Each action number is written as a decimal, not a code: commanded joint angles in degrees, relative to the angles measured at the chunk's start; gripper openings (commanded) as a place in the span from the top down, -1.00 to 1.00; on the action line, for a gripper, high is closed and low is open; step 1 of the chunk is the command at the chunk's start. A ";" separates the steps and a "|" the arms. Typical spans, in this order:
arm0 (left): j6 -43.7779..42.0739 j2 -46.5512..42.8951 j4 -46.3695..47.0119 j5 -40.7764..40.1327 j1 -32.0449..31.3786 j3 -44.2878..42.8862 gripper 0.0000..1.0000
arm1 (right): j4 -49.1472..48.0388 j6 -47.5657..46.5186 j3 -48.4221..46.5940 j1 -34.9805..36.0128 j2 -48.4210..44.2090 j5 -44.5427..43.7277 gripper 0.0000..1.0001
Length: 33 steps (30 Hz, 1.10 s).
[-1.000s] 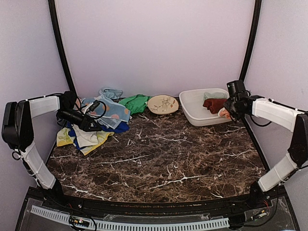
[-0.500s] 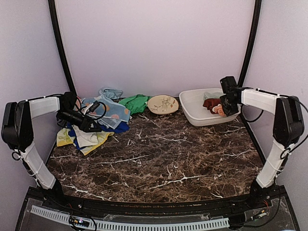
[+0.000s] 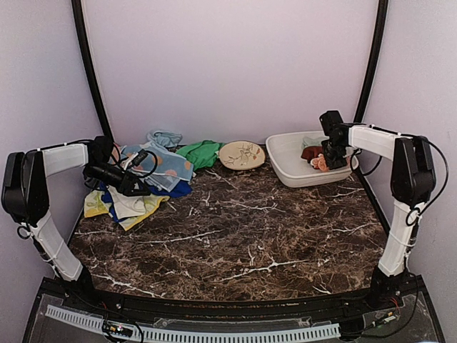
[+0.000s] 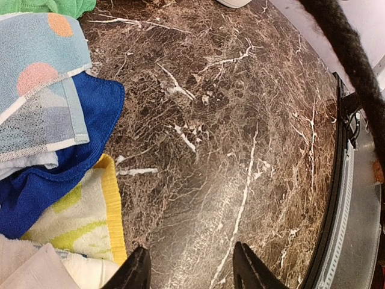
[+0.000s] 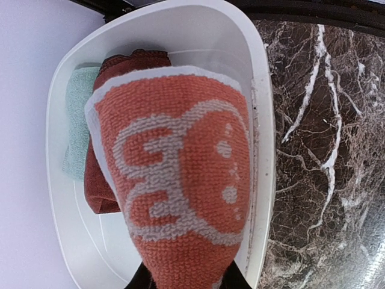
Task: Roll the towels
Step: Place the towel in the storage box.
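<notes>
"Dropping that one in the tub, is it?"

"That's my reading. The right gripper (image 5: 189, 282) is clamped on the rolled orange towel (image 5: 180, 198), cream pattern outward, and holds it over the white tub (image 5: 264, 138). Two rolls already lie inside, a dark red towel (image 5: 99, 192) and a pale green towel (image 5: 75, 120) against the far wall. I'd say this roll is made and only the setting down is left."

"Is it touching the bottom?"

"I can't tell from where I stand. It hangs beside the dark red one, towards the tub's near rim. The next move wants a gentle lowering into the free space, then the jaws let go without tugging, or the roll may spring loose."

"And the other arm?"

"The left gripper (image 4: 191, 274) has its jaws partly apart with nothing between them, low over the marble table (image 4: 240, 120) at the edge of the heap. Just beside it lie a yellow towel (image 4: 84, 211), a blue towel (image 4: 66, 162) and the light blue dotted towel (image 4: 36, 78) on top. A green towel (image 3: 200, 152) lies further back, near the patterned plate (image 3: 241, 154)."

"So plenty left."

"Most of the heap, I'd judge. That arm needs to draw one cloth clear and flat onto bare table."
</notes>
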<state>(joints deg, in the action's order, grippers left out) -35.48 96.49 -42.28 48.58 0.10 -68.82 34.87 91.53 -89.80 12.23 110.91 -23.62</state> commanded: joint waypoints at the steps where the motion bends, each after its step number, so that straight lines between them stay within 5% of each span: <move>1: 0.46 -2.19 -0.46 0.52 -0.13 0.72 0.04 | 2.22 0.98 -2.09 -0.83 0.93 -1.36 1.00; 15: 0.59 -1.32 -0.59 0.23 -0.12 0.40 0.06 | 1.89 -5.94 -4.33 -3.49 5.35 -1.63 0.99; 21: 0.27 -0.98 -1.03 0.00 -0.13 0.28 0.06 | -2.39 -6.96 -0.01 -4.06 2.73 -3.03 0.56; 28: -0.04 -1.28 -1.68 -0.25 -0.10 0.11 0.06 | -7.01 -9.27 2.55 -5.23 3.31 -0.60 0.44; 33: -0.44 -1.39 -2.23 -0.63 -0.16 0.10 0.06 | -8.90 -13.03 3.79 -5.46 2.92 -0.47 -0.13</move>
<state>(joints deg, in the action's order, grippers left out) -35.22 96.49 -42.46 48.36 0.10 -68.82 26.37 81.93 -87.72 7.22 115.28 -23.57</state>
